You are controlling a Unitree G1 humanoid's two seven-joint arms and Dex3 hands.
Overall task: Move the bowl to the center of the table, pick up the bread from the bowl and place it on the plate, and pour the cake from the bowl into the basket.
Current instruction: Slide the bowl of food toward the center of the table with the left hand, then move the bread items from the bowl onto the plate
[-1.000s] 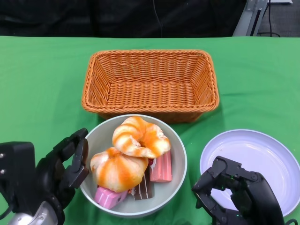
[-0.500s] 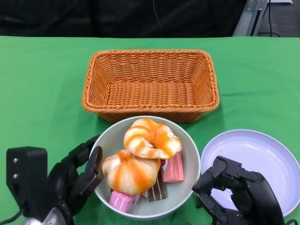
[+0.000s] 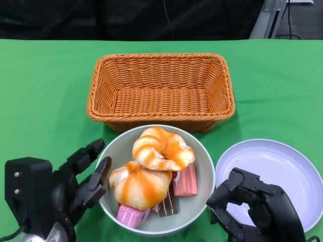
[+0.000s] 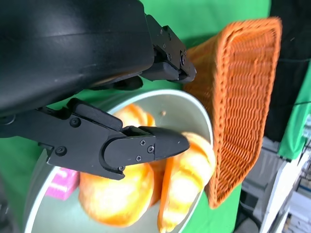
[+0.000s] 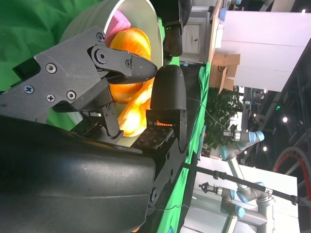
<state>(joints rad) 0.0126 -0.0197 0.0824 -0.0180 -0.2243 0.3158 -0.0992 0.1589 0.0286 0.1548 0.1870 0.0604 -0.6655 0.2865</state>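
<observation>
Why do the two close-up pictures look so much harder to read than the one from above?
Head view: even light, sharp, basket and plate clear. Right wrist view: turned sideways, the right hand blocks most of the bowl. Left wrist view: the left hand looms dark, bread slightly soft and glaring.

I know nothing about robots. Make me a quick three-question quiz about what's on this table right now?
1. True or false: the basket holds cake.
2. Which hand is at the bowl's rim: A) left hand, B) right hand?
3. Fill in: the plate is ____.

Key:
1. False; the basket is empty.
2. A.
3. Empty; both bread pieces lie in the bowl.
</observation>
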